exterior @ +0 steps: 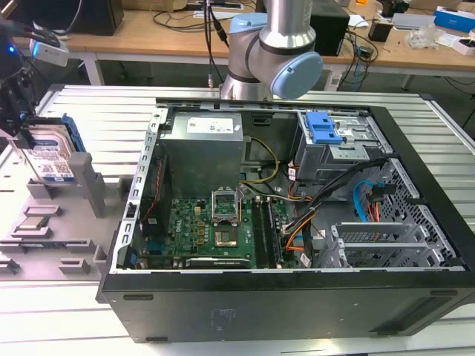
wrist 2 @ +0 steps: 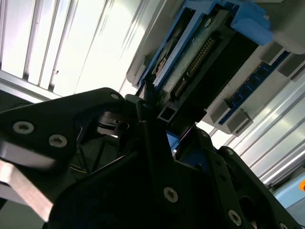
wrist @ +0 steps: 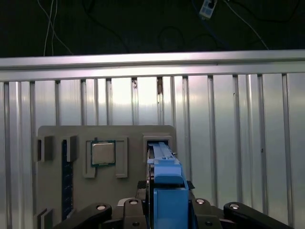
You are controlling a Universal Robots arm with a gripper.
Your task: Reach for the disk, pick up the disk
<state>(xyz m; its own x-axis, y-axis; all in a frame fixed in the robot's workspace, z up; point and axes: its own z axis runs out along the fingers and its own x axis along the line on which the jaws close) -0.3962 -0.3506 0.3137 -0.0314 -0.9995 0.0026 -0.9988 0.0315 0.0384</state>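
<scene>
The disk (exterior: 50, 152) stood on edge in the grey holder (exterior: 87, 187) at the exterior view's left, beside the open computer case (exterior: 297, 304). The gripper (exterior: 18, 122) straddled its blue-framed edge (wrist: 167, 195). Whether it was pinching could not be told. A chip (wrist: 103, 153) lay nearby in the holder.

No text can be read anywhere. The disk (exterior: 50, 148) stands upright in the grey holder (exterior: 83, 185), near the table (exterior: 111, 111) edge on the exterior view's left. It carries a white-and-blue label (exterior: 56, 169) with barcode-like stripes, the print too small to make out. A white sticker (exterior: 215, 127) lies on the power supply (exterior: 204, 159) in a far corner of the case (exterior: 297, 304), equally illegible.
</scene>
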